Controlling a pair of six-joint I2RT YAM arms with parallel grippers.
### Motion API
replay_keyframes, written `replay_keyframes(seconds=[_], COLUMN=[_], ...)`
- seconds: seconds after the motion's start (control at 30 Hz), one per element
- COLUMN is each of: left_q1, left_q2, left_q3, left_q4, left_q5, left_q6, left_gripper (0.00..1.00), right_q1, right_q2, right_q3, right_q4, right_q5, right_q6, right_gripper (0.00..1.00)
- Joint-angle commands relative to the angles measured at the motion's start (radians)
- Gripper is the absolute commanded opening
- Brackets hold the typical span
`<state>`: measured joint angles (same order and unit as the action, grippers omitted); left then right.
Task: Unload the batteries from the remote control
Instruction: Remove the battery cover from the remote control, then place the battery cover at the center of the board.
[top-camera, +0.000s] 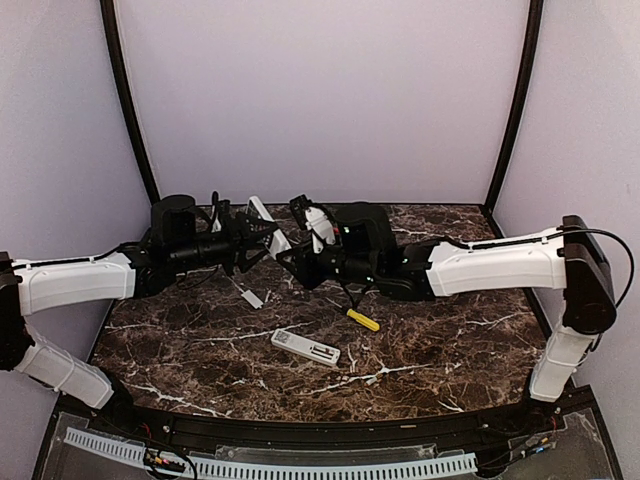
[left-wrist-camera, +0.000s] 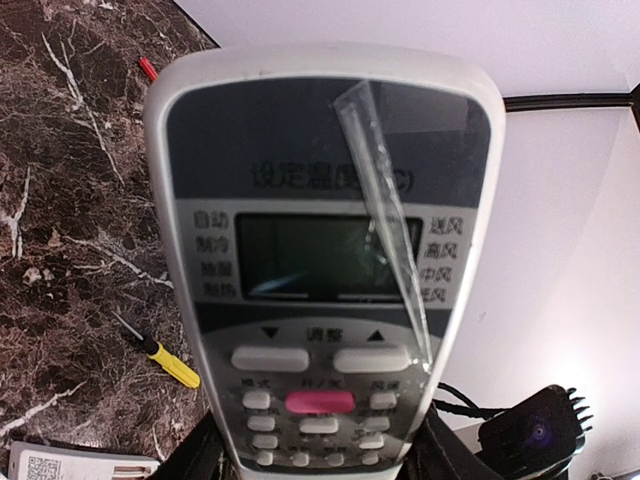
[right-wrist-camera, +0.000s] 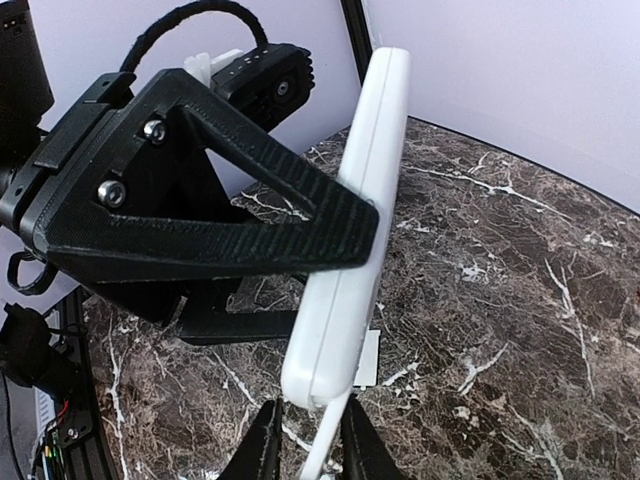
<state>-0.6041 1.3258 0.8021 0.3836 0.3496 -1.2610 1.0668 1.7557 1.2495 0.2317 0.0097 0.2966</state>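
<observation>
My left gripper (top-camera: 250, 240) holds a white remote control (top-camera: 272, 230) up off the table, its fingers clamped on the button end (left-wrist-camera: 318, 455). The face shows a screen and a pink button, with clear film (left-wrist-camera: 385, 210) peeling off it. Seen edge-on (right-wrist-camera: 365, 200) in the right wrist view, the remote is pinned by a left finger (right-wrist-camera: 230, 230). My right gripper (right-wrist-camera: 305, 445) (top-camera: 292, 262) sits at its lower end, jaws close on a thin white cover (right-wrist-camera: 335, 430) hinging off the remote. A small reddish battery (left-wrist-camera: 147, 68) lies on the marble beyond.
A second remote (top-camera: 305, 347) lies back-up on the marble table (top-camera: 450, 340) in front of the arms, with a yellow-handled screwdriver (top-camera: 362, 319) (left-wrist-camera: 170, 363) beside it. A small flat white plate (top-camera: 252, 298) (right-wrist-camera: 368, 358) lies under the held remote. Lilac walls enclose the back and sides.
</observation>
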Motion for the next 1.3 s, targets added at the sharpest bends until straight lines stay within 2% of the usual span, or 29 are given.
replay_keyframes(seconds=[0.0,0.23,0.37,0.6,0.77,0.93,1.07,1.17,1.27], left_q1=[0.007,0.007,0.008,0.015,0.059,0.152,0.270,0.314,0.373], left_q2=[-0.024,-0.037,-0.042,-0.063,-0.120,-0.204,-0.252,-0.223,-0.164], left_q3=[-0.001,0.003,0.001,0.003,0.000,0.012,0.022,0.083,0.126], left_q4=[0.025,0.003,-0.008,-0.042,-0.111,-0.291,-0.359,-0.511,-0.549], left_q5=[-0.012,-0.023,-0.031,-0.039,-0.028,0.020,0.148,0.205,0.338], left_q6=[0.012,0.027,0.032,0.050,0.090,0.256,0.428,0.638,0.730], left_gripper=[0.39,0.39,0.40,0.40,0.39,0.39,0.40,0.40,0.40], right_q1=[0.021,0.020,0.020,0.015,-0.020,-0.086,-0.124,-0.133,-0.133], right_q2=[-0.036,-0.047,-0.050,-0.071,-0.094,-0.076,-0.027,0.026,0.084], right_q3=[-0.023,-0.034,-0.032,-0.043,-0.075,-0.075,-0.055,-0.012,0.036], right_q4=[0.018,0.000,-0.027,-0.059,-0.077,-0.104,-0.110,-0.130,-0.141], right_q5=[-0.038,-0.013,0.050,0.118,0.125,0.025,-0.057,-0.104,-0.143], right_q6=[0.007,0.017,0.037,0.077,0.122,0.161,0.188,0.203,0.211], right_gripper=[0.16,0.10,0.02,0.01,0.01,0.01,0.01,0.01,0.01])
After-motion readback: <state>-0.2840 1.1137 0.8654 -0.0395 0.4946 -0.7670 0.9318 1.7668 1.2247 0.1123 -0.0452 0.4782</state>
